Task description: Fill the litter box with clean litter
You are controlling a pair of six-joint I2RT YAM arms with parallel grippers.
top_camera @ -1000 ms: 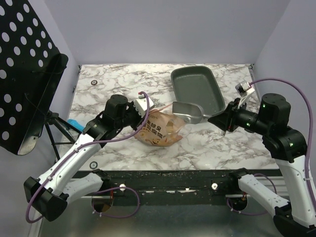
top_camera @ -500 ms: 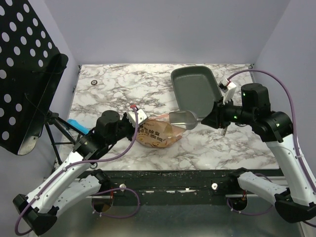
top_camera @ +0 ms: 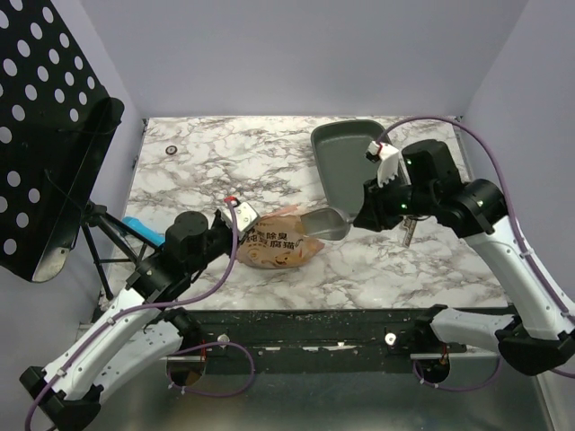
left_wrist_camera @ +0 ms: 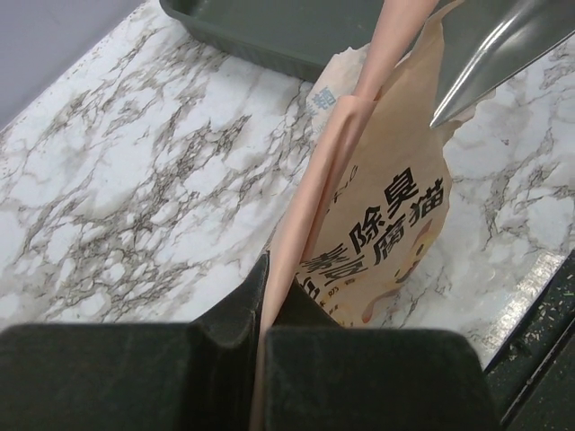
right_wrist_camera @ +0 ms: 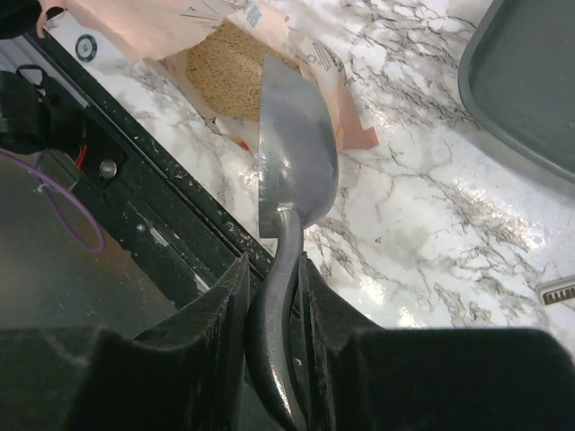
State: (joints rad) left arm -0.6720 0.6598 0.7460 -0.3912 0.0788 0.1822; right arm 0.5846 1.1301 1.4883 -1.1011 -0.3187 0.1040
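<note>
One box (top_camera: 352, 162); one bag (top_camera: 277, 244); one scoop (top_camera: 325, 224)

Bag (top_camera: 278, 244) lies before the litter box (top_camera: 352, 171) (scoop (top_camera: 325, 223) between).

Dark grey litter box (top_camera: 352, 166) is seen set flat, far right of centre; pale tan clean litter (right_wrist_camera: 225, 72) is heaped inside opened bag (right_wrist_camera: 144, 22).
</note>
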